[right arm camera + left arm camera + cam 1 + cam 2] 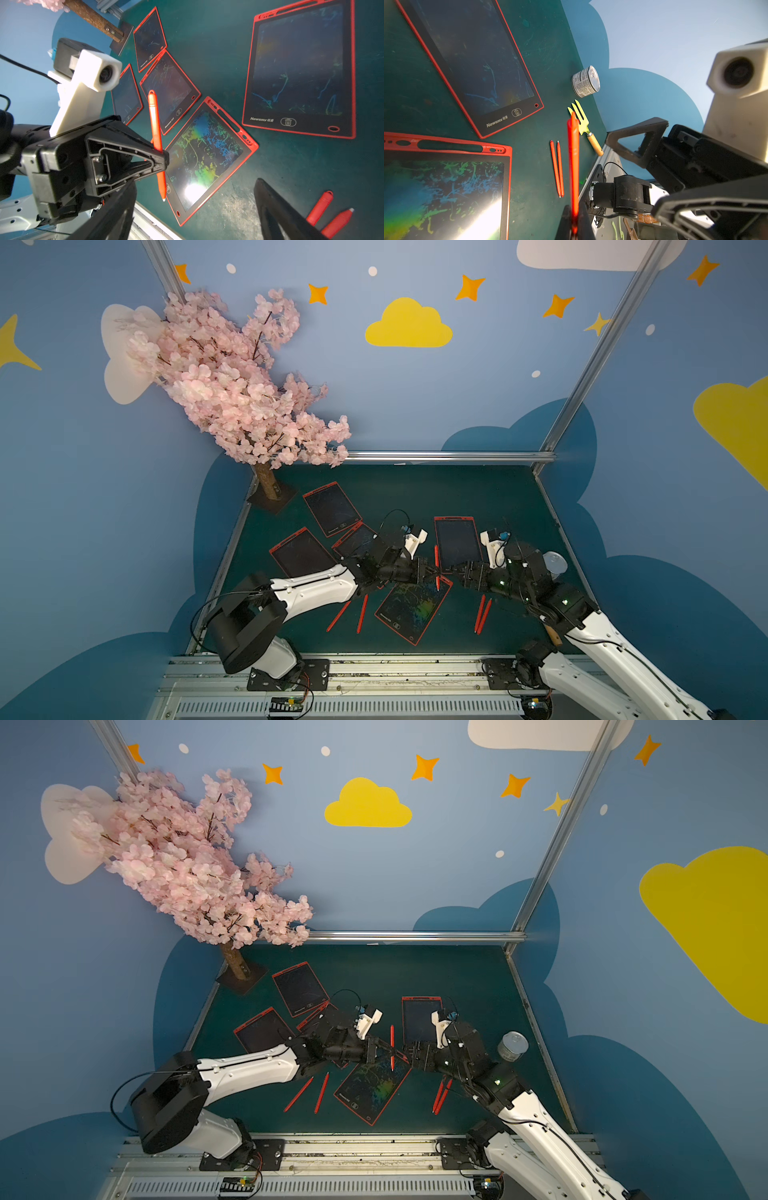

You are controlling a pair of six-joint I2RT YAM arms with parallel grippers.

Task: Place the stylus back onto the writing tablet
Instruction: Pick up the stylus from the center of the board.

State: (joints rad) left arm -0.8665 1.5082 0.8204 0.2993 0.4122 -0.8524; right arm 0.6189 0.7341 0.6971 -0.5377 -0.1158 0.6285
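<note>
Left gripper (434,572) is clamped hard on the red stylus (436,563). From the right wrist camera I see its black fingertips (161,154) pinching the shaft about midway, with the cap end and the writing tip both sticking out free.

Right gripper (454,571) sits nose to nose with the left one, very close. Its jaws are spread wide. The two fingers (276,207) stand well apart in its own camera with nothing between them, so it holds nothing.

Stylus position: in both top views it lies crosswise to the two grippers. Its near end is over the slotted top edge of the scribbled tablet (411,610). Its far end is just beside the long edge of the plain tablet (457,541). I cannot tell whether the tip touches the scribbled tablet or hangs just above it.

The scribbled tablet lies flat and skewed on the green table (415,493), between the two arms.

Also on the table:
- a pair of spare styluses (482,614) side by side, toward the right arm
- two loose styluses (351,614) toward the left arm
- three more tablets (332,508) beyond the left arm
- a can (513,1046) near the right edge
- a small fork (583,126) beside the can
- a pink tree (232,381) in the far corner
</note>
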